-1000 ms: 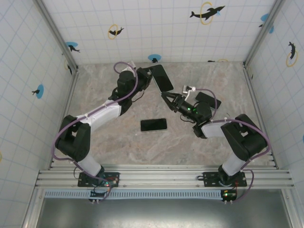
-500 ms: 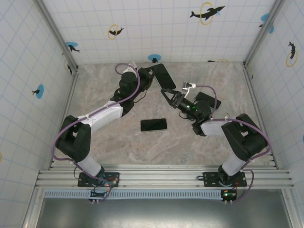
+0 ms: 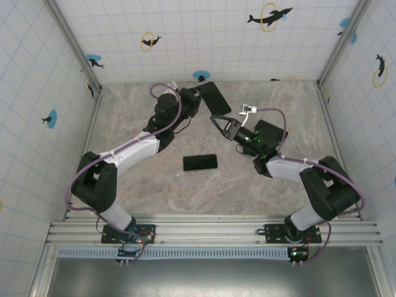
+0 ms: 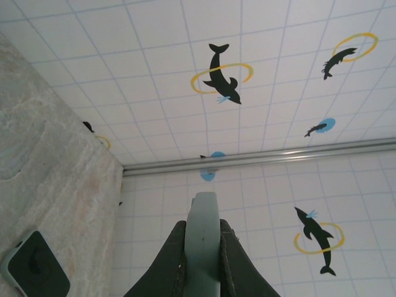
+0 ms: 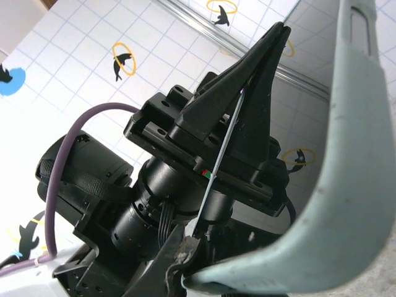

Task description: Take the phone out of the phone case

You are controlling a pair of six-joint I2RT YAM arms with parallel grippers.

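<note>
Left hand (image 3: 198,96) clamps the phone case (image 5: 346,185) aloft, beyond the bare phone (image 3: 200,162) on the surface (image 3: 204,192). Right hand (image 3: 218,119) pinches its lower edge. The cased phone (image 3: 215,100) seems still seated, so peeling remains.

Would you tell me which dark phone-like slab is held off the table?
The phone case at the back: the left gripper holds it raised, the right gripper pinching its corner. The mid-table slab and the slab under the right arm lie flat.
</note>
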